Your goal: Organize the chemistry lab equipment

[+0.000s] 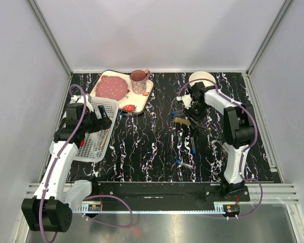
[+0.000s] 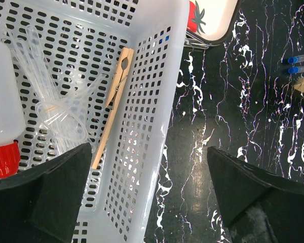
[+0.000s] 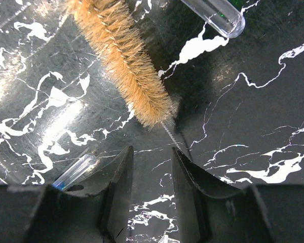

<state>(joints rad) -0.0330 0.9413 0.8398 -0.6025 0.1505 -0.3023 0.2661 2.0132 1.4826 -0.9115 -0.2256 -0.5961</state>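
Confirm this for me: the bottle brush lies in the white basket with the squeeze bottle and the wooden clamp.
Not right. The brush is not in the basket; it lies on the black table, just ahead of the right end effector, as the right wrist view shows. The squeeze bottle and the wooden clamp are in the basket.

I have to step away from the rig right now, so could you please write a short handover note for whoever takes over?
Left gripper: open, empty, straddling the right wall of the white basket.
Right gripper: fingers narrowly apart, the right one over the wire stem of the brush, not clamped on it.
Done: the squeeze bottle, the clear plastic pieces and the wooden clamp lie in the basket.
Left: the brush and several blue-capped test tubes lie loose on the table, right of the basket.
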